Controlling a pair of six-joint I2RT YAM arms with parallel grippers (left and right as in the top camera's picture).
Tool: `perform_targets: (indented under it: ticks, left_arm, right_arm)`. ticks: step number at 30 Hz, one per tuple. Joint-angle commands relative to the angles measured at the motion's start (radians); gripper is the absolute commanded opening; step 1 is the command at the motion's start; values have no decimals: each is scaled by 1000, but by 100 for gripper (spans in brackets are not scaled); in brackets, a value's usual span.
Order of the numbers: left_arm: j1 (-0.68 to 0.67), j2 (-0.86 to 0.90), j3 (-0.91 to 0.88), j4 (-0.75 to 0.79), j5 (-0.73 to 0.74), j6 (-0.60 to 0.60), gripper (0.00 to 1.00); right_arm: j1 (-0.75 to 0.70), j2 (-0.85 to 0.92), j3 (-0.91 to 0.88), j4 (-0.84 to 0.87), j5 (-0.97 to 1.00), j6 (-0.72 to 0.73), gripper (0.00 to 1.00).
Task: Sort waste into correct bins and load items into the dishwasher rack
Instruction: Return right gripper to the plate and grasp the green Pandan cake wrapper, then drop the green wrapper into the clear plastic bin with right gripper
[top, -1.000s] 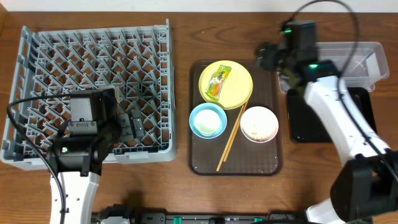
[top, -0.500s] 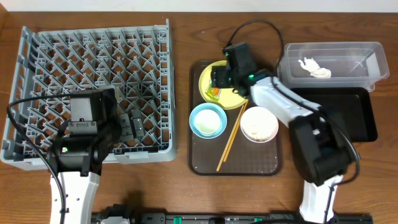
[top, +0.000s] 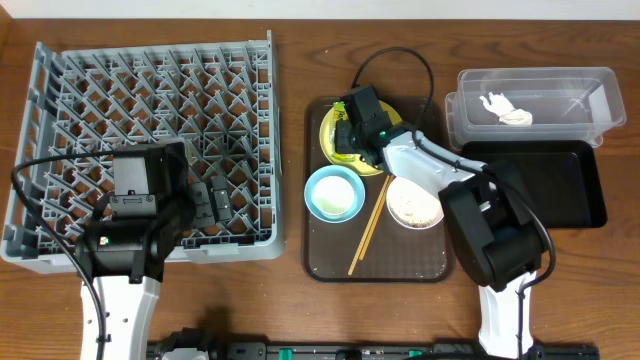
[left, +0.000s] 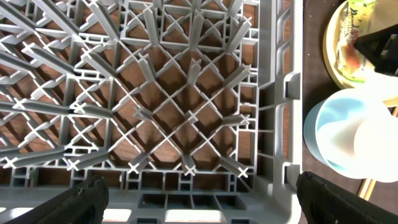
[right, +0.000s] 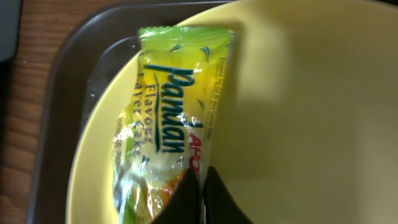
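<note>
My right gripper (right: 202, 186) is shut on the right edge of the green-and-yellow snack wrapper (right: 161, 124), which lies on the yellow plate (right: 298, 112). Overhead, that gripper (top: 347, 138) is low over the plate (top: 326, 128) on the brown tray. The light blue bowl (top: 333, 193) is empty. The white bowl (top: 415, 205) holds rice, with the chopsticks (top: 365, 235) beside it. A white paper scrap (top: 505, 110) lies in the clear bin (top: 590, 110). My left gripper (left: 199, 205) hangs open and empty over the dishwasher rack (top: 150, 100).
The black bin (top: 540, 190) sits in front of the clear one at the right. The brown tray (top: 380, 265) lies between the rack and the bins. The rack's near right wall (left: 283, 124) stands close to the blue bowl.
My right arm swung left from the clear bin to the yellow plate, and its jaws closed on the wrapper. The paper scrap now lies in the clear bin. The left arm has not moved.
</note>
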Motion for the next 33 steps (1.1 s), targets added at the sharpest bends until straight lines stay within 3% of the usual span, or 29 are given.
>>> perform_targets:
  ticks: [1,11,16,23,24,25,28,29,31,33]
  left_arm:
    - [-2,3,25,-1,3,13,98]
    - [-2,3,25,6,2,13,98]
    - [-2,3,25,6,3,13,98]
    - [-2,3,25,6,3,13,98]
    - [-2,3,25,6,3,13,98]
    - [-2,3,25,6,3,13,98]
    - [-2,3,25,6,3,13,98]
    - [-2,3,25,6,3,13,98]
    - [-2,3,25,6,3,13,98]
    - [-2,3,25,6,3,13,98]
  right_arm:
    - [-50,-94,4,-18,26,-47,1]
    - [-264,-395,4,-153,91,-112,1]
    - [-395,-434,4,-305,246,24,1]
    - [-551,-388,-2,-389,230,140,1]
    - [-560,-383,-2,-388,222,140,5]
    - [-566,-378,-2,-382,211,140,17]
    - [-574,-379,-2,-355,170,138,62]
    - [-574,-384,-2,-347,155,123,73]
    - [-573,-396,-1,-333,119,57,82]
    - [-571,-414,-1,-332,82,5,81]
